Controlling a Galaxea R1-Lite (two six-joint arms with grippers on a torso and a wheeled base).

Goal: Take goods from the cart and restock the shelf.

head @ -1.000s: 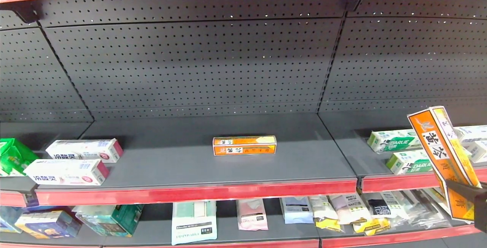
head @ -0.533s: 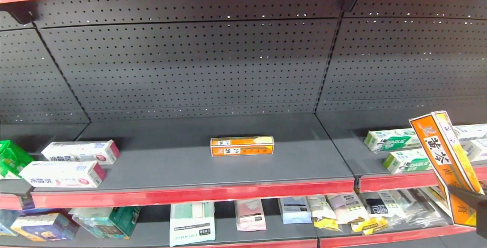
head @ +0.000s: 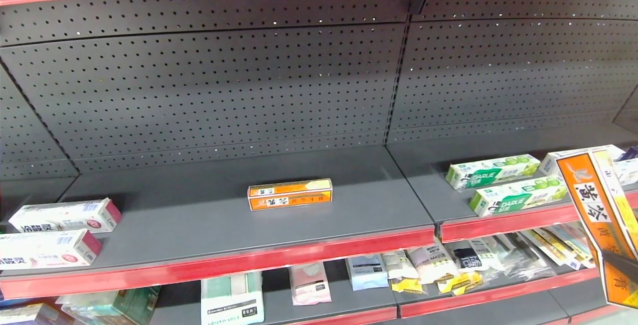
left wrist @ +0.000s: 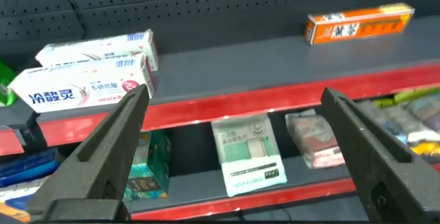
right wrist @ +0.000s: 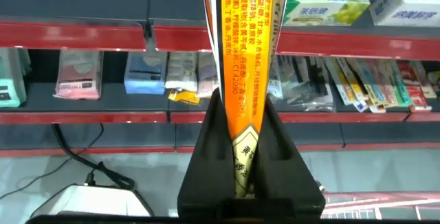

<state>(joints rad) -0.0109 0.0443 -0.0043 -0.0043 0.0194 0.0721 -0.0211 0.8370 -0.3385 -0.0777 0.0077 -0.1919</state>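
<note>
Orange box [head: 598, 210] is pinched in the right hand [right wrist: 240, 114], left hand [left wrist: 235, 95] spread before the shelf [head: 224, 266].

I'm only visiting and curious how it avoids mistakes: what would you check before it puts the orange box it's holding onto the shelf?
1. Grip: right hand shut on the held orange box, at its lower end: ok.
2. Room beside the lying orange box on the shelf: ok.
3. Held box flat like that one: not ok, near upright.
4. Held box before the middle bay: not ok, it is before the green boxes.
5. Left hand open, empty: ok.
</note>
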